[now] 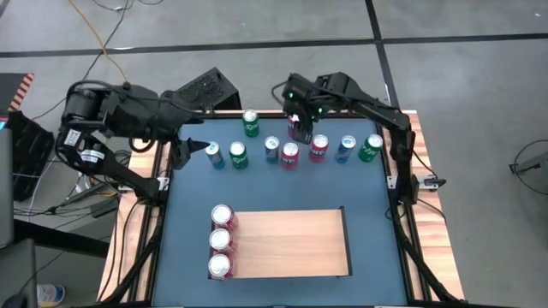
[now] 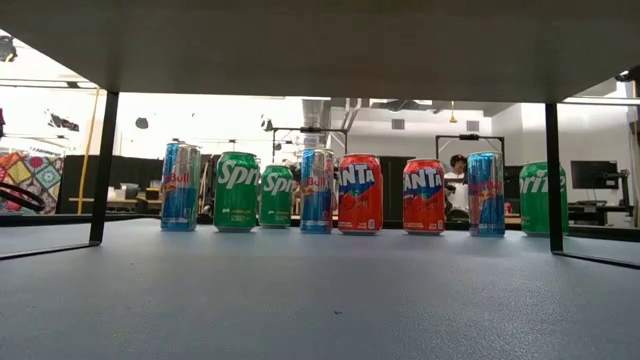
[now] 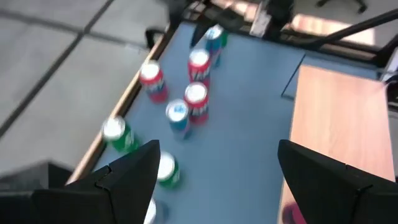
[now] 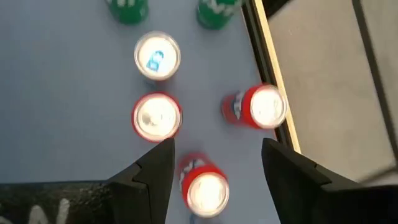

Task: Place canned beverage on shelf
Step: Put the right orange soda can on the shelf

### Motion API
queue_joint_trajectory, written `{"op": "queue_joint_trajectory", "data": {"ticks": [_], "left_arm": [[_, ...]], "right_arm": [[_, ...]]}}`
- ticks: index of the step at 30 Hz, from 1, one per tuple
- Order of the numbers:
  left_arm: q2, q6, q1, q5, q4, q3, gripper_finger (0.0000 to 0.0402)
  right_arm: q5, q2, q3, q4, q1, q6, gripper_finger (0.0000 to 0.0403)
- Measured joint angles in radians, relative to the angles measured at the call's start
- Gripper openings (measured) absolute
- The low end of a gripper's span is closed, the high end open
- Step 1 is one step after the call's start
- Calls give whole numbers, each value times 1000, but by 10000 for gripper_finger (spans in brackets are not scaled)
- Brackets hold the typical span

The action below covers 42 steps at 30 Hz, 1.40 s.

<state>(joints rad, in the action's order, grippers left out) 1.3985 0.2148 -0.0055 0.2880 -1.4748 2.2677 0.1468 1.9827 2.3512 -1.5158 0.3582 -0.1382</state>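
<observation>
Several upright cans stand in a row along the table's far side: blue cans [image 1: 214, 154], green cans [image 1: 238, 155], red cans [image 1: 290, 154] [image 2: 359, 193]. Three red cans [image 1: 223, 239] stand on the left end of the pale wooden shelf [image 1: 291, 244]. My right gripper [image 1: 297, 121] [image 4: 217, 146] hangs open above the middle of the row, pointing steeply down, and one red can's top [image 4: 205, 190] shows between its fingers far below. My left gripper [image 1: 193, 147] [image 3: 217, 180] is open at the row's left end, raised and beside a blue can.
The table's far edge [image 4: 267, 56] runs close behind the cans. A bare blue strip [image 1: 282, 188] lies between the row and the shelf. Black posts [image 2: 103, 165] [image 2: 552, 175] stand at both sides of the low view.
</observation>
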Motion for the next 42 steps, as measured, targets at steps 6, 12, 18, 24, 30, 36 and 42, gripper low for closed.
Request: {"op": "queue_joint_trajectory", "data": {"ticks": [6, 12, 18, 24, 30, 36, 42], "left_arm": [[-61, -99, 89, -12, 88, -17, 309], [-242, -121, 150, -13, 253, -255, 309], [-472, -161, 225, -43, 558, -675, 309], [-637, -112, 333, -156, 821, -1012, 309], [-688, -70, 436, -250, 917, -1122, 309], [-618, 8, 515, -401, 1055, -1126, 309], [-515, 76, 560, -493, 1107, -1123, 309]], "right_arm": [[-82, -50, 0, 8, 41, -95, 228], [-241, -115, 0, 9, 110, -151, 228], [-438, -127, 0, 10, 180, -175, 228], [-557, -146, -102, 41, 182, -182, 228], [-563, -305, -271, 42, 195, -109, 228], [-488, -590, -556, 302, 182, 82, 228], [-485, -823, -862, 710, 131, 266, 228]]}}
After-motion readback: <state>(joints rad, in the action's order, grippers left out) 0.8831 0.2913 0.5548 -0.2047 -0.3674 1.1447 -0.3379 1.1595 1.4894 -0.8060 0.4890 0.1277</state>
